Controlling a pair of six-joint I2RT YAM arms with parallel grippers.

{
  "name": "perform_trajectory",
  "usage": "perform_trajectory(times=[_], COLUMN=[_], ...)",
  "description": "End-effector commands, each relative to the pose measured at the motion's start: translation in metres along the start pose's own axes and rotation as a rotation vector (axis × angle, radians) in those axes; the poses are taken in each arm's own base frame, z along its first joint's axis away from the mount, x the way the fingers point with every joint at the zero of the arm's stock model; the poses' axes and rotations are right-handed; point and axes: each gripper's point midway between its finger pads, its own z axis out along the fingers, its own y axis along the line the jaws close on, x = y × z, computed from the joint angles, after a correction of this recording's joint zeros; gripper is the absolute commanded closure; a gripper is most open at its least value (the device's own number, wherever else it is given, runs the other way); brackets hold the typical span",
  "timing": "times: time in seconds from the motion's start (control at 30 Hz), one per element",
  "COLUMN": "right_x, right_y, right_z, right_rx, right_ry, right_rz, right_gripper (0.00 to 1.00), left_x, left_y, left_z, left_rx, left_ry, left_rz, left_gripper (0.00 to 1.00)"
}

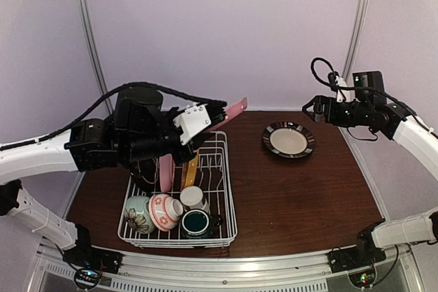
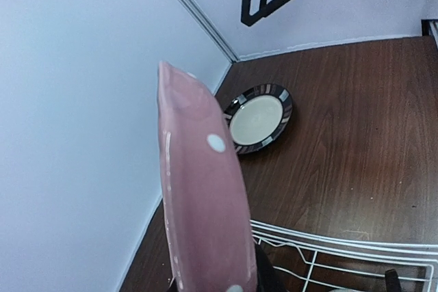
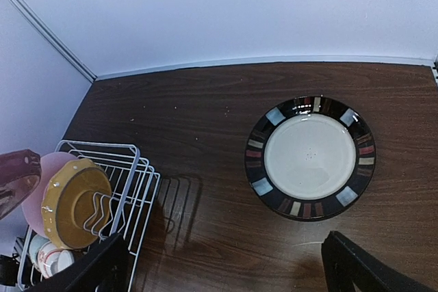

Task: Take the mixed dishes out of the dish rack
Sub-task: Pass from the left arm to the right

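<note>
1. The dark brown wooden counter (image 1: 301,189) carries everything. Its bare surface lies to the right of the rack and runs toward the back wall.
2. The white wire dish rack (image 1: 230,213) stands at the counter's front left, long side running front to back, directly below the left arm.
3. The pink ceramic plate with white polka dots (image 1: 237,109) is in the air above the rack's far end, clear of the tines. It stands on edge; in the left wrist view its long axis runs away from the tool, up and slightly to the left.
4. The round black-rimmed ceramic plate with a cream centre (image 1: 289,139) lies flat on the counter, well apart from the rack, beyond and to the right of the held plate's far edge.
5. The left tool (image 1: 219,109) is narrow, clamped on the near rim of the polka-dot plate. The right tool (image 1: 311,109) is spread wide and carries nothing, hovering well above and behind the black-rimmed plate.
6. Governing relation: the set-down zone lies to the right of the loaded left tool, along the plate's own axis. The right arm is nearer that zone, but the left arm holds the load, so the plate likely needs tipping flat in transit.
7. Standing in the rack: a plain pink plate (image 1: 166,172) and a yellow-orange plate (image 1: 190,169) upright in the tines; in front, a pale-green floral bowl (image 1: 139,215), a pink-and-white bowl (image 1: 164,211), a teal mug (image 1: 196,223) and a small white cup (image 1: 194,197).
</note>
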Motion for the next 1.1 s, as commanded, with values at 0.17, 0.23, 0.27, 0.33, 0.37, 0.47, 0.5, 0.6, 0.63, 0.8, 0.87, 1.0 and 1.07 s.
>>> perform_trajectory(times=[0.17, 0.23, 0.27, 0.33, 0.37, 0.47, 0.5, 0.6, 0.63, 0.8, 0.87, 1.0, 1.07], right_x=[0.013, 0.013, 0.006, -0.003, -0.006, -0.004, -0.001, -0.001, 0.0, 0.013, 0.019, 0.034, 0.042], right_y=[0.016, 0.023, 0.034, 0.049, 0.055, 0.069, 0.076, 0.091, 0.094, 0.107, 0.113, 0.122, 0.122], right_z=[-0.011, -0.013, -0.019, -0.028, -0.03, -0.024, -0.022, -0.019, -0.018, -0.009, -0.006, 0.003, 0.01], right_rx=[-0.029, -0.068, -0.128, -0.225, -0.263, -0.333, -0.363, -0.431, -0.443, -0.457, -0.452, -0.441, -0.422], right_ry=[0.08, 0.079, 0.04, -0.024, -0.041, 0.039, 0.078, 0.108, 0.113, 0.192, 0.218, 0.276, 0.305], right_rz=[0.153, 0.127, 0.108, 0.126, 0.142, 0.216, 0.232, 0.262, 0.267, 0.266, 0.256, 0.22, 0.202], right_gripper=[0.0, 0.0, 0.0, 0.0, 0.0, 0.0, 0.0, 0.0, 0.0, 0.08, 0.09, 0.18, 0.25], left_x=[-0.037, -0.034, -0.033, -0.034, -0.034, -0.031, -0.029, -0.024, -0.022, -0.013, -0.009, -0.004, -0.006], left_y=[0.019, 0.014, 0.012, 0.011, 0.011, 0.008, 0.007, -0.001, -0.004, -0.015, -0.019, -0.026, -0.027], left_z=[-0.012, -0.01, -0.008, -0.008, -0.007, -0.005, -0.003, 0.002, 0.004, 0.013, 0.018, 0.025, 0.026], left_rx=[-0.216, -0.21, -0.21, -0.221, -0.23, -0.238, -0.237, -0.23, -0.23, -0.243, -0.241, -0.248, -0.253], left_ry=[-0.108, -0.098, -0.091, -0.095, -0.095, -0.083, -0.075, -0.054, -0.047, -0.012, 0.009, 0.033, 0.018], left_rz=[0.275, 0.301, 0.312, 0.327, 0.336, 0.368, 0.38, 0.433, 0.452, 0.54, 0.574, 0.625, 0.622], left_gripper=[1.0, 1.0, 1.0, 1.0, 1.0, 1.0, 1.0, 1.0, 1.0, 1.0, 1.0, 1.0, 1.0])
